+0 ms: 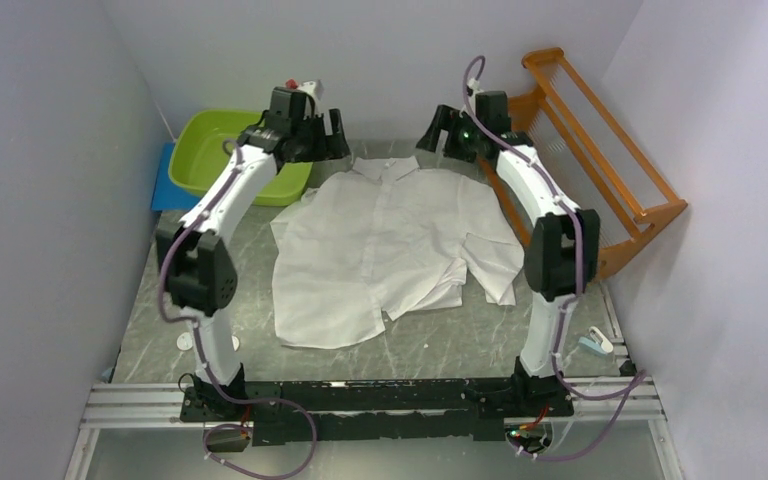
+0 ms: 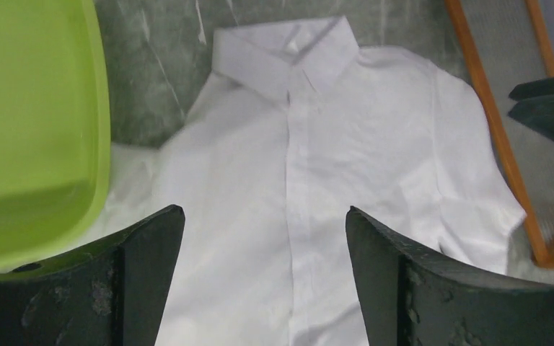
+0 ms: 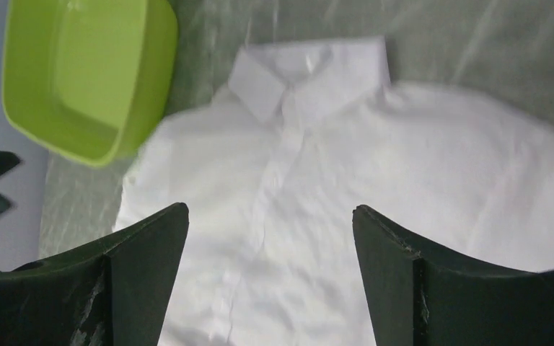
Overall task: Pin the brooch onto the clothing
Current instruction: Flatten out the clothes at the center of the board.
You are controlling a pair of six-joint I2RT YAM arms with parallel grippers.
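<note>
The clothing (image 1: 390,240), a white button-front shirt, lies spread flat on the grey table with its collar (image 1: 385,168) at the far side. My left gripper (image 1: 307,138) hangs above the shirt's far left shoulder. In the left wrist view it (image 2: 265,213) is open, with only the shirt (image 2: 332,144) below the gap. My right gripper (image 1: 450,135) hovers over the far right shoulder. It (image 3: 270,209) is open too, with nothing between its fingers, above the shirt (image 3: 375,180). I cannot pick out the brooch in any view.
A lime green basin (image 1: 230,150) sits at the back left on a blue mat (image 1: 165,180). An orange wooden rack (image 1: 600,160) leans along the right wall. A small white disc (image 1: 185,340) lies near the left base and a small pale object (image 1: 595,343) near the right base.
</note>
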